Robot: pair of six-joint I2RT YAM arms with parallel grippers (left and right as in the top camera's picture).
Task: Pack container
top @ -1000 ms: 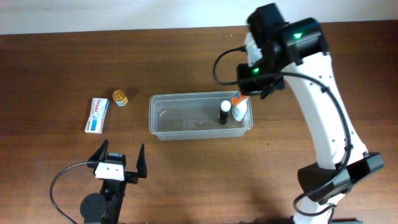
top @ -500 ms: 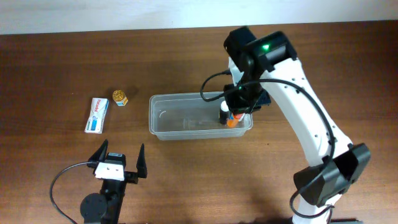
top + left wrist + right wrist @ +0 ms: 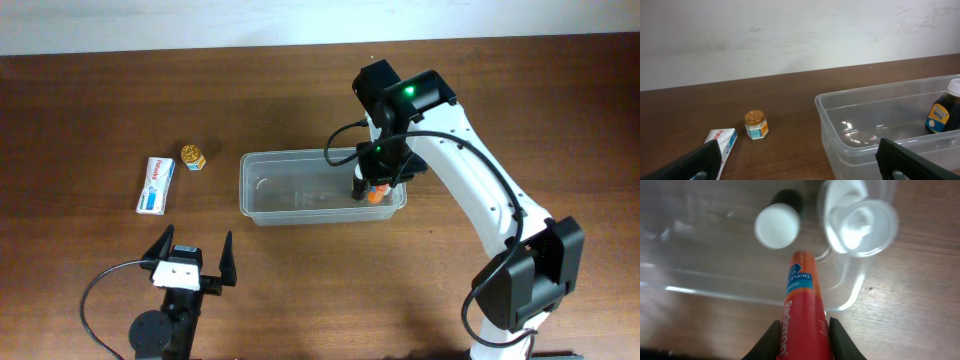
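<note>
Container: the container (image 3: pixel 300 197) sits mid-surface (image 3: pixel 100 100), long side across, just beyond the left hand and well right of the box and jar.
Handling: I'd judge it light, thin-walled and a bit springy, slick to the touch. It would likely skid if bumped from the side.
Where to hold: the rim or a short end wall looks the firmest place. The flat long walls would probably bow under a pinch.
Left hand: the left hand (image 3: pixel 193 250) is nearest, fingers spread as wide as they go, holding nothing and aimed at the gap between the jar and the container.
Right hand: the right hand (image 3: pixel 802 341) is clamped tight on the tube (image 3: pixel 802 295) and points down into the container's right end.
Inside: the tube's tip hangs between the dark bottle (image 3: pixel 777 225) and the white bottle (image 3: pixel 857 220). Whether it touches the floor I cannot tell.
Farther left: the box (image 3: pixel 155 184) lies flat, and the jar (image 3: pixel 193 156) stands just beyond it, both outside the container.
Overhead view: it gives the whole layout, but the arm covers the white bottle.
Right wrist view: only here can you see the grip on the tube and both cap tops.
Left wrist view: it alone shows the container's wall height and the dark bottle's label, but neither the tube nor the right hand.
</note>
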